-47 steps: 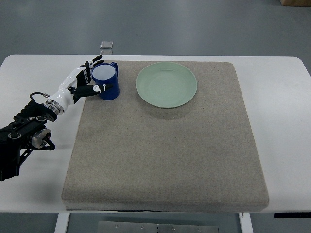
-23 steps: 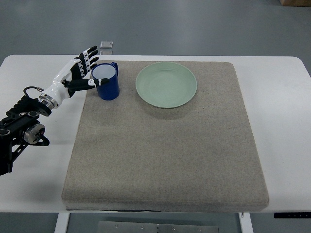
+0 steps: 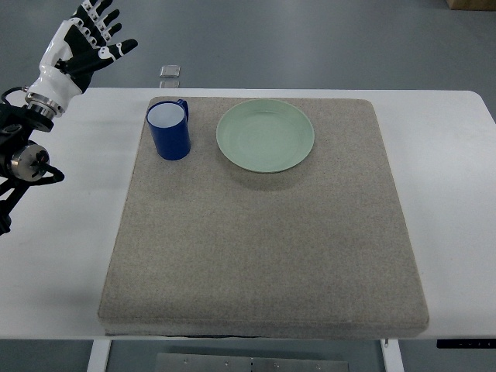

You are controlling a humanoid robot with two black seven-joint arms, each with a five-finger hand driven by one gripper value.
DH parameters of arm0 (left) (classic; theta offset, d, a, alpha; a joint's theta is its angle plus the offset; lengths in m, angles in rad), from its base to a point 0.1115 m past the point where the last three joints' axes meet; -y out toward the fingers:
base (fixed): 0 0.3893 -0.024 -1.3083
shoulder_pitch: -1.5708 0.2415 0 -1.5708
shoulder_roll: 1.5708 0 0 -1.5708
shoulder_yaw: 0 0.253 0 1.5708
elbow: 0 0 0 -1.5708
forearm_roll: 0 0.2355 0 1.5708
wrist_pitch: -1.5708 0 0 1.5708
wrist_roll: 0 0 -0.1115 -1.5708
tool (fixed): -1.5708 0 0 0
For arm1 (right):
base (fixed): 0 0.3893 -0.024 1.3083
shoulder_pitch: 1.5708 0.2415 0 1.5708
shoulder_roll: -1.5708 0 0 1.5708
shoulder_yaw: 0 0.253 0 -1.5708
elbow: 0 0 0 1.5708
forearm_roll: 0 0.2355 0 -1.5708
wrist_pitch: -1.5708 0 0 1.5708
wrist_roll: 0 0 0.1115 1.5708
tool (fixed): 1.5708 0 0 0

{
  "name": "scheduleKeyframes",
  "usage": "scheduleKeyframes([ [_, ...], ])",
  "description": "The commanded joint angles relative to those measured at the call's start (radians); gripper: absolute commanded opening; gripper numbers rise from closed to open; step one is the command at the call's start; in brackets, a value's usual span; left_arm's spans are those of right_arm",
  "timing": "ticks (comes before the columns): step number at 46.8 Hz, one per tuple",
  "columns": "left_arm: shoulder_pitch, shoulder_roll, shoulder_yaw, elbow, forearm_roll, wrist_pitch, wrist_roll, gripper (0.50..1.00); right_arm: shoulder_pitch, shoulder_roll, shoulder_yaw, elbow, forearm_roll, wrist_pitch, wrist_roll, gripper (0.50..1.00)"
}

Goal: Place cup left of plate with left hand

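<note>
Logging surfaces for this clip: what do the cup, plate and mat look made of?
Cup: glossy blue, probably glazed ceramic or enamel. Plate: pale green with a smooth soft sheen, likely ceramic or melamine. Mat: grey-beige, matte and fuzzy, looks like felt.

The left hand (image 3: 81, 43) has a white shell over the back and outer edge, with a black palm. Its fingers (image 3: 99, 14) are black with white segments along them, jointed in short links; the thumb (image 3: 116, 49) is black with white joint pieces. Below the hand sits a white wrist cuff (image 3: 48, 81), ending in a silver metal ring (image 3: 37, 107). The forearm (image 3: 14, 143) behind it is black, built of blocky housings, with a round silver-grey joint cap (image 3: 25, 162). A thin black cable (image 3: 9, 94) loops beside the wrist.
</note>
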Motion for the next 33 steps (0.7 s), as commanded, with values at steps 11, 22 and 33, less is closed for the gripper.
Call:
scheduleKeyframes([
  [11, -0.12, -0.073, 0.0, 0.082, -0.263, 0.047, 0.094, 0.999, 0.0, 0.0, 0.0, 0.0, 0.0, 0.0, 0.0, 0.934],
  [22, -0.158, -0.16, -0.001, 0.204, -0.421, 0.046, 0.123, 0.999, 0.0, 0.0, 0.0, 0.0, 0.0, 0.0, 0.0, 0.934],
  [33, -0.151, -0.202, -0.003, 0.31, -0.533, -0.119, 0.123, 1.0, 0.0, 0.0, 0.0, 0.0, 0.0, 0.0, 0.0, 0.934],
])
